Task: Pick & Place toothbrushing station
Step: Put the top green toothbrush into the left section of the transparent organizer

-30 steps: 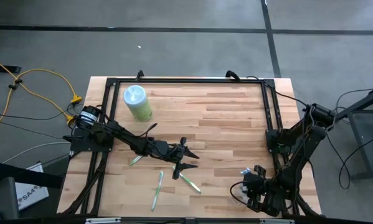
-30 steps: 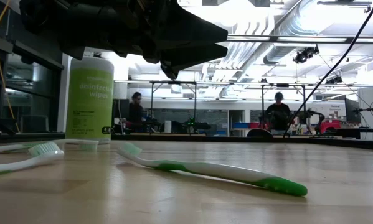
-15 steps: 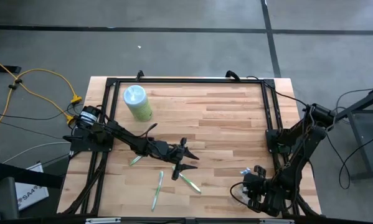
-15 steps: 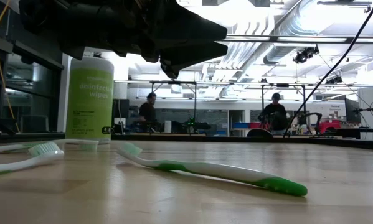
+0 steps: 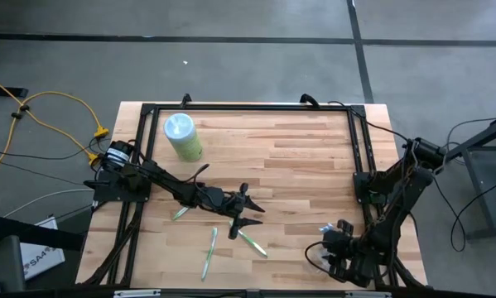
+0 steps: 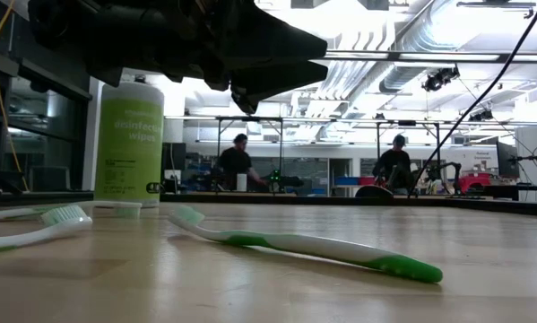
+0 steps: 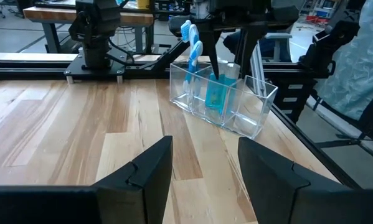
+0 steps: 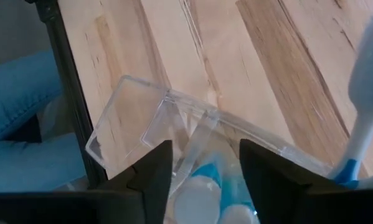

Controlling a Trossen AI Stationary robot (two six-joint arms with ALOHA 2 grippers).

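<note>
Down at the front of the table, a green-and-white toothbrush (image 6: 313, 247) lies flat on the wood, bristles up, with a second toothbrush (image 6: 35, 229) just off to its side, and from above a third brush (image 5: 179, 213) shows a little farther back, so three are loose and waiting. Right over them hangs the left gripper (image 7: 203, 155), fingers about half open with only bare table (image 7: 61, 124) between them, holding nothing. Compare the last second and nothing here has budged: same hover, same three brushes, same layout from overhead. Off toward the right-hand edge stands the clear holder (image 7: 261, 106), with blue toothbrushes (image 7: 191, 46) upright in one compartment and the small blue tube (image 7: 215, 96) standing beside them. The right gripper (image 8: 205, 162) is poised directly over it, fingers parted and, as far as its own camera shows, clamped on nothing. That reads to me as the tail of a drop-off, a piece just placed and the jaws let go. Farther back on the left sits the pale-green canister (image 6: 129, 139), upright and untouched, no part of this job. Beyond the table, the only real movement: a person (image 6: 237, 161) has walked across the room toward the right, while another person (image 6: 398, 161) stays seated. For the task, that means the station is partly filled, and the left arm's pick is the next call.
</note>
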